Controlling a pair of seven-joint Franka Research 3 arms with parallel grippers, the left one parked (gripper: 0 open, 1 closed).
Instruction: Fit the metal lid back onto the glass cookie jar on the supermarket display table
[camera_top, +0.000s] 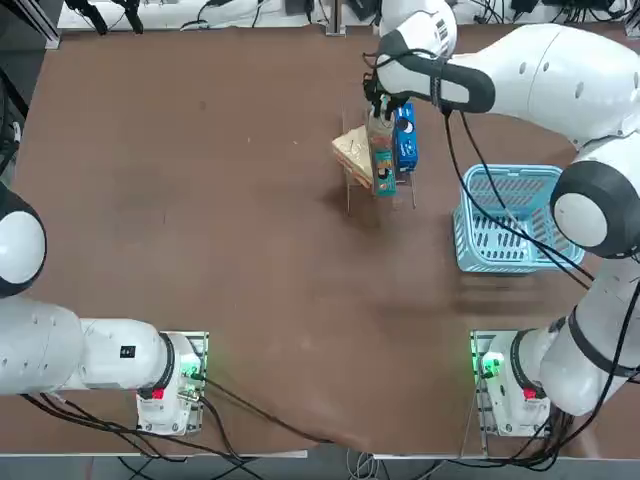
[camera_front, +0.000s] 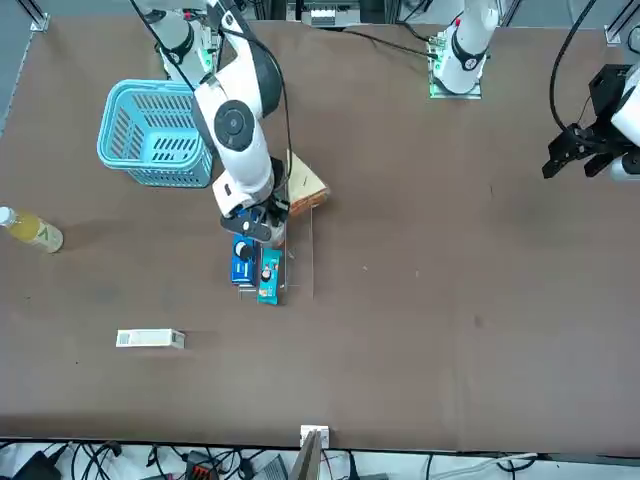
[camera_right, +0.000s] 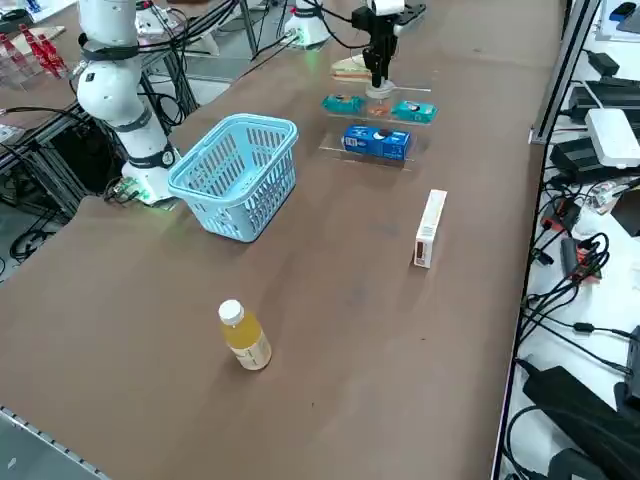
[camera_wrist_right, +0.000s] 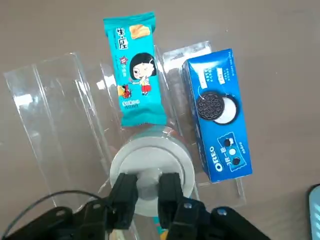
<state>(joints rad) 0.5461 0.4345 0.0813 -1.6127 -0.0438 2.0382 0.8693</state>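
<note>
1. The right end effector (camera_wrist_right: 146, 192) hangs over the clear display rack at the far middle of the brown surface (camera_top: 200, 200), its fingers (camera_wrist_right: 123, 196) narrowed onto the small knob of the metal lid (camera_wrist_right: 151, 167).
2. The lid sits level over the mouth of the glass cookie jar (camera_right: 379, 92), which stands on the rack between two teal snack packets.
3. The lid appears placed or nearly so; whether it is fully seated cannot be told.
4. What seems left: letting go and lifting clear.
5. A blue basket (camera_top: 508, 217) stands to the right, apart.
</note>
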